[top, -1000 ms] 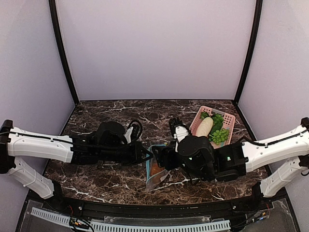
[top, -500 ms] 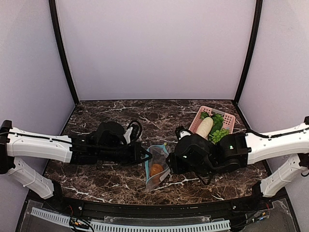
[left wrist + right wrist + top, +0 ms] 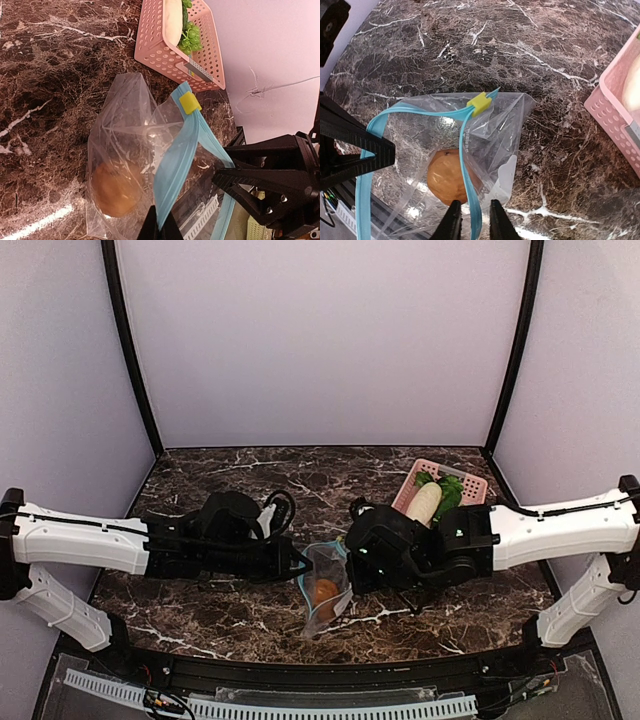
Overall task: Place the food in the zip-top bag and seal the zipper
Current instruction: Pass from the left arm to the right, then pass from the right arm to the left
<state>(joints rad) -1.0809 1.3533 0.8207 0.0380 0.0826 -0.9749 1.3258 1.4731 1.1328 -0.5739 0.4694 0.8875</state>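
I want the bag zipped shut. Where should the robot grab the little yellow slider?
Probably pinch the yellow slider across its two flat sides, coming from above: it sits raised at the end of the zipper, where both teal strips meet.

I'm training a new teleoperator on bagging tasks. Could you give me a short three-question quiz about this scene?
1. True or false: the round brown-orange lump is inside the clear crinkly zip-top bag.
2. The left gripper is: A open; B shut on the teal zipper strip; C out of view.
3. Fill in: the green leafy pieces lie in the pink perforated ____.
Key: 1 true; 2 B; 3 basket.
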